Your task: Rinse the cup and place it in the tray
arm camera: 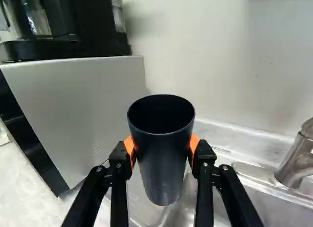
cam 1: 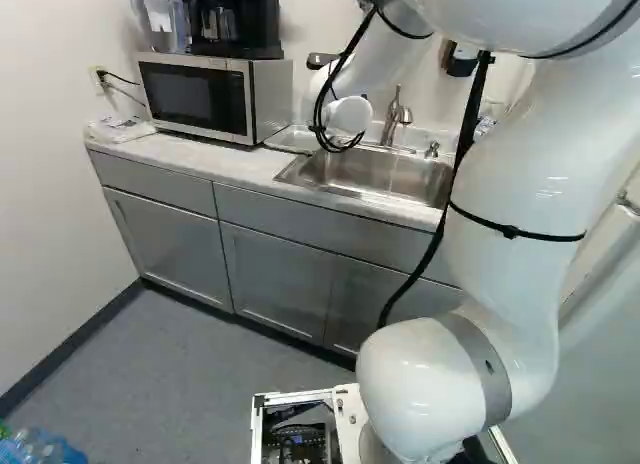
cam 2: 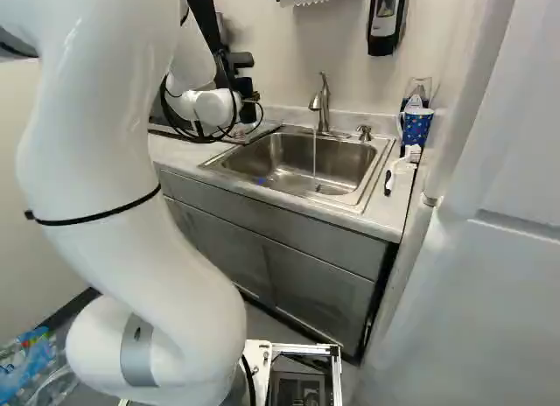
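While the gripper (arm camera: 162, 147) is pinching the dark cup (arm camera: 164, 175) firmly from both sides, the cup is standing nearly upright, mouth up, by the left end of the sink (cam 2: 284, 157), near the microwave (cam 1: 268, 99). The faucet (cam 2: 323, 108) is sitting to its right and running a thin stream of water (cam 2: 315, 157), so rinsing is probably calling for a rightward move.

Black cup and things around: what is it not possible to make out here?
Cup: inner bottom, wrist view, too dark.
Faucet: spout end, wrist view, cut by edge.
Sink: right end, left base view, behind arm and cable.
Coffee maker: top, wrist view, cut by edge.
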